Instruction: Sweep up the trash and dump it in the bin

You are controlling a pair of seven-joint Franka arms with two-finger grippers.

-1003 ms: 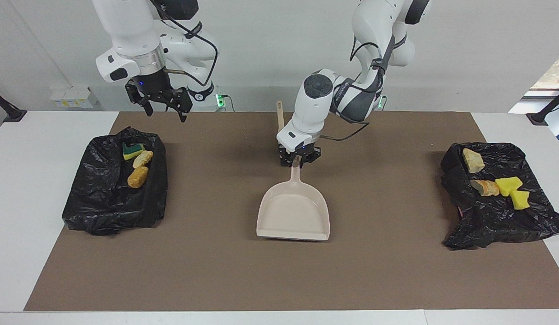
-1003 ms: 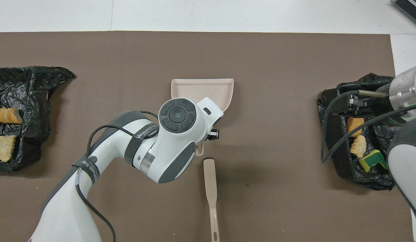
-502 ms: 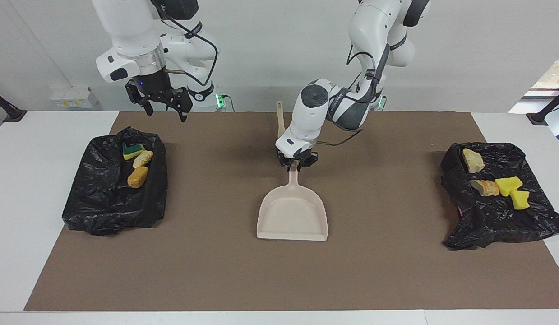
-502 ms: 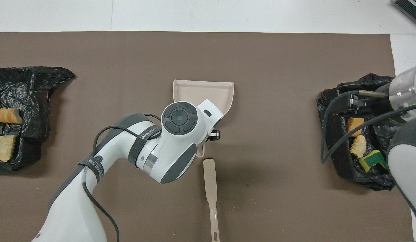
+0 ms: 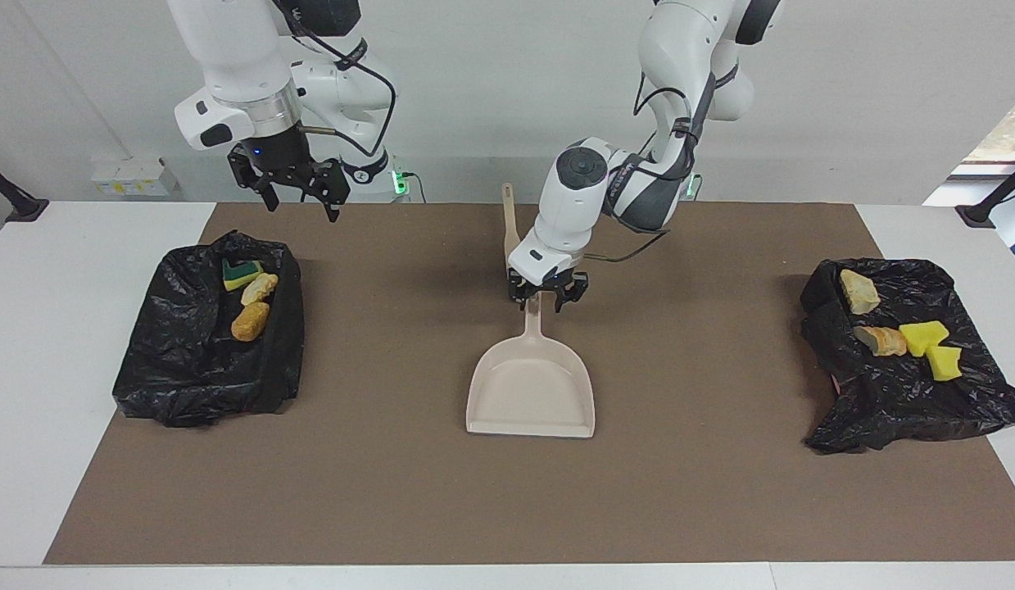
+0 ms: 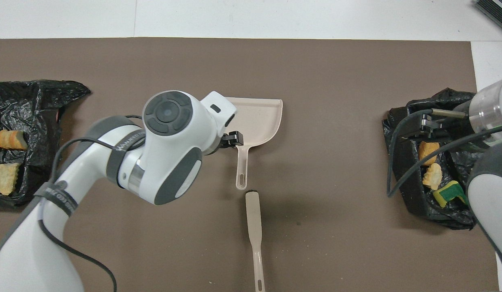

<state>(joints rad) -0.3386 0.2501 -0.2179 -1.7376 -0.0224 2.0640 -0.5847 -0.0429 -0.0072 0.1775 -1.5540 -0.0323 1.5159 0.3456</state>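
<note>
Left gripper [image 5: 547,301] spread above smooth beige dustpan [image 5: 532,393] handle, right gripper [image 5: 298,195] spread over crinkled black bag [image 5: 204,360]

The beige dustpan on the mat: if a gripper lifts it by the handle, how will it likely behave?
The dustpan looks like thin moulded plastic, so probably stiff and light. Its wide pan sits far from the slim handle, so it may droop or swivel in a narrow grip. Lying flat on the mat, it should slide when pushed, not tip.
</note>
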